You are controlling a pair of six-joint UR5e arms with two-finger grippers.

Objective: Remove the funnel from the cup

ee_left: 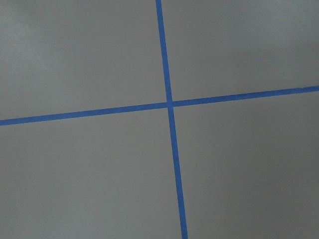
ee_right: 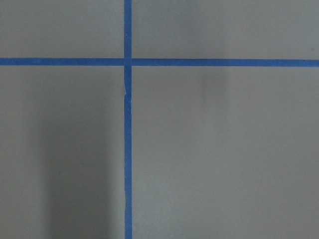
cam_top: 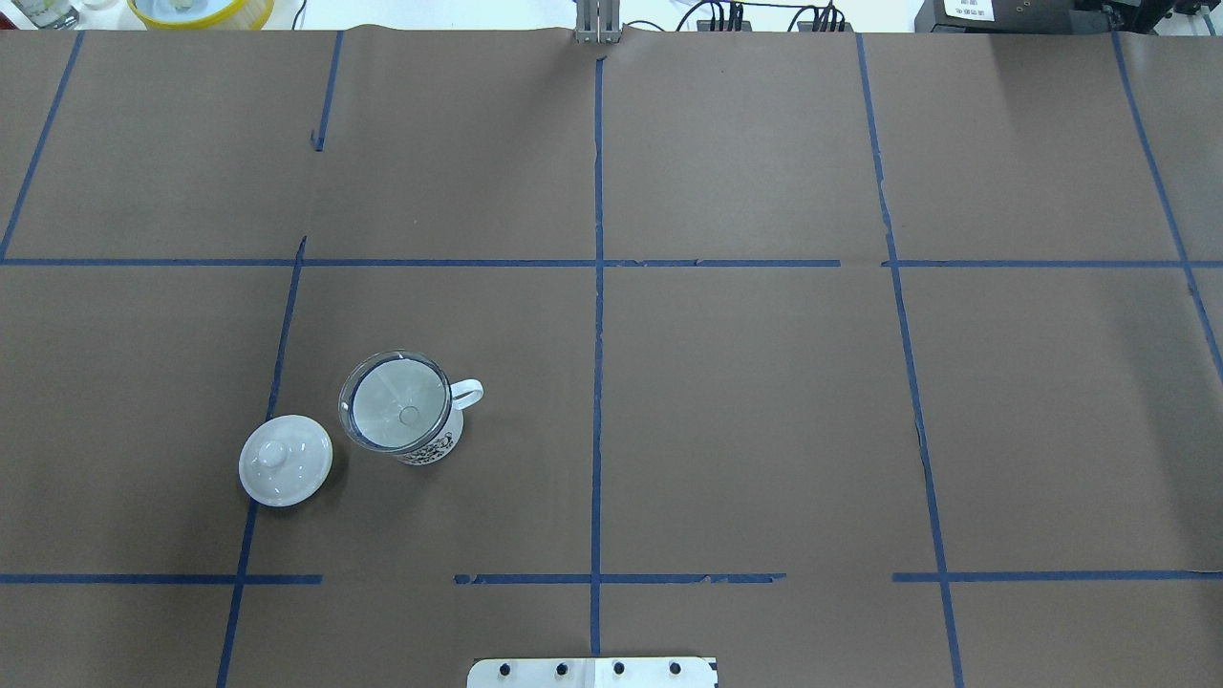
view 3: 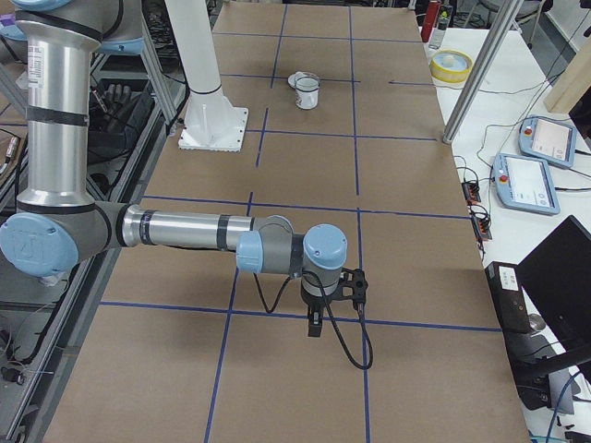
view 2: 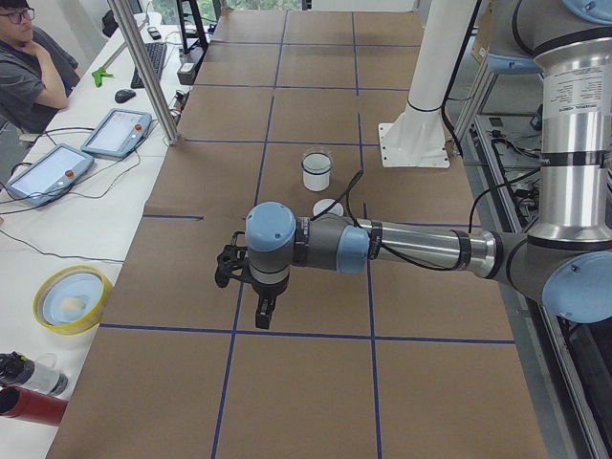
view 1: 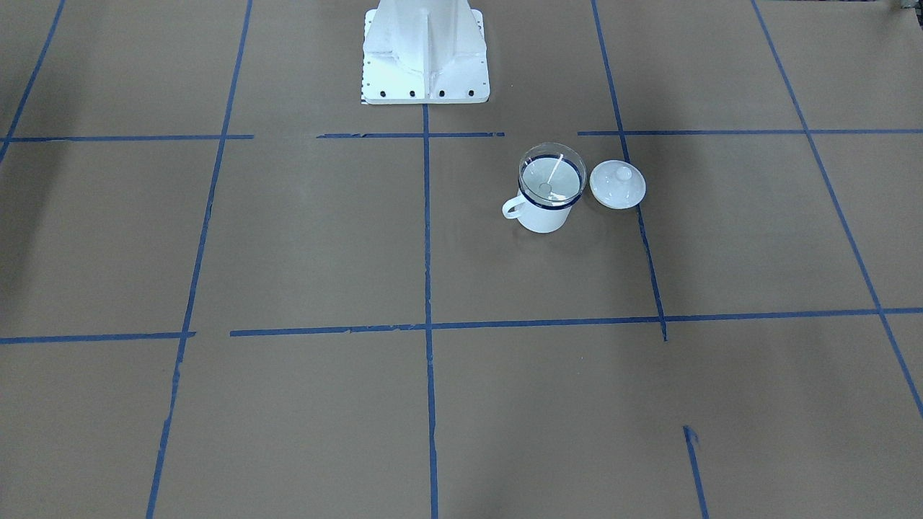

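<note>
Tabletop: one funnel, one cup, one lid

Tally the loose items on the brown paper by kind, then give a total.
funnel: 1
cup: 1
lid: 1
Total: 3
</note>
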